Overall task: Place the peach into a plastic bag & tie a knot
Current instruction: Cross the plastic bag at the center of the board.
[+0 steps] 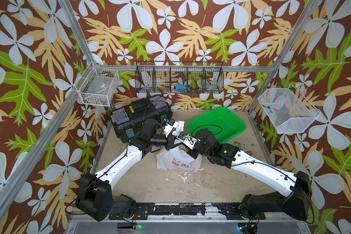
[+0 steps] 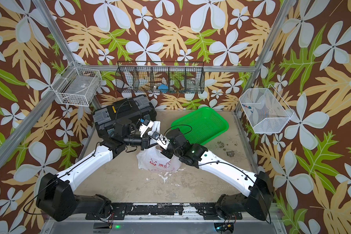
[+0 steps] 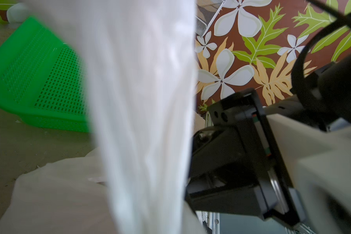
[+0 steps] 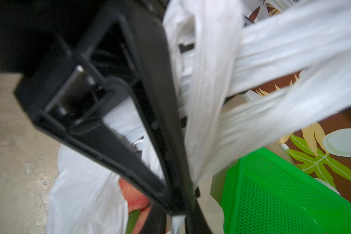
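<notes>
Left gripper (image 4: pixel 177 203) pinches a handle (image 3: pixel 146 121) of the plastic bag (image 1: pixel 178 162).

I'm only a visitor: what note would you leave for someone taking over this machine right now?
Left gripper: beside the raised white loop handles; grip unclear.
Right gripper: over the thin white plastic bag with red print; open or shut unclear.
Bag: on the beige table, pink-red peach inside.
Done: peach bagged, handles crossed.
Left to do: pull a tight knot; none visible yet.
</notes>
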Motion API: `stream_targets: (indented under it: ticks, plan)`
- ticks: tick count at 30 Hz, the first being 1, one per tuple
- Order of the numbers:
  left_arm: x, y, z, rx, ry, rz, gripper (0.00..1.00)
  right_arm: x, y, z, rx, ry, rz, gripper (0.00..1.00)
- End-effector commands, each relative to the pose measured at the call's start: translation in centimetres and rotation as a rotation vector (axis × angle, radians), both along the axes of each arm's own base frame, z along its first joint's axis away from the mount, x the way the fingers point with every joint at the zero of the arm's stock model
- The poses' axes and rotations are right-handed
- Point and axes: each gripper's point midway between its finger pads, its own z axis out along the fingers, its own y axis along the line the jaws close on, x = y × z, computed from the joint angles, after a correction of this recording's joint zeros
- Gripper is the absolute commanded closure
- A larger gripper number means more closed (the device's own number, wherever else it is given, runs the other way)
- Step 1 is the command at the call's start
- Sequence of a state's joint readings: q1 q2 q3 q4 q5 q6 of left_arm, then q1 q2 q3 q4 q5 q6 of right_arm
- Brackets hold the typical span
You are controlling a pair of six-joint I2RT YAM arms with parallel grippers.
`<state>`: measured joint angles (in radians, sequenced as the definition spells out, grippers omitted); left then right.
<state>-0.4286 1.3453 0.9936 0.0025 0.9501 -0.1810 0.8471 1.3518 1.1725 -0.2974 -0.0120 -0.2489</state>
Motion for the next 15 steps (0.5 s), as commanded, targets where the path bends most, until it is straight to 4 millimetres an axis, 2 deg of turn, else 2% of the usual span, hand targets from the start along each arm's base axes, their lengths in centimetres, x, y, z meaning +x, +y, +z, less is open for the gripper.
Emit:
stream_targets:
  ticks: [1,4,7,10,15]
  plan:
    - [-0.2,0.0,0.8,-0.023,-0.097,-0.018,0.88,-0.7,-0.1,2.8,0.164,0.07,0.018,0.56]
    - [-0.4,0.0,0.4,-0.011,-0.108,-0.027,0.88,-1.0,-1.6,4.9,0.294,0.15,-0.017,0.42]
    - [-0.8,0.1,0.6,-0.013,-0.124,-0.046,0.87,0.5,-2.9,7.3,0.43,0.274,-0.168,0.34]
    - [-1.0,0.0,0.8,-0.018,-0.132,-0.058,0.86,1.2,-1.9,9.5,0.527,0.419,-0.232,0.35]
    - [-1.2,-0.1,0.9,-0.02,-0.131,-0.06,0.85,1.8,0.2,10.2,0.587,0.546,-0.229,0.3]
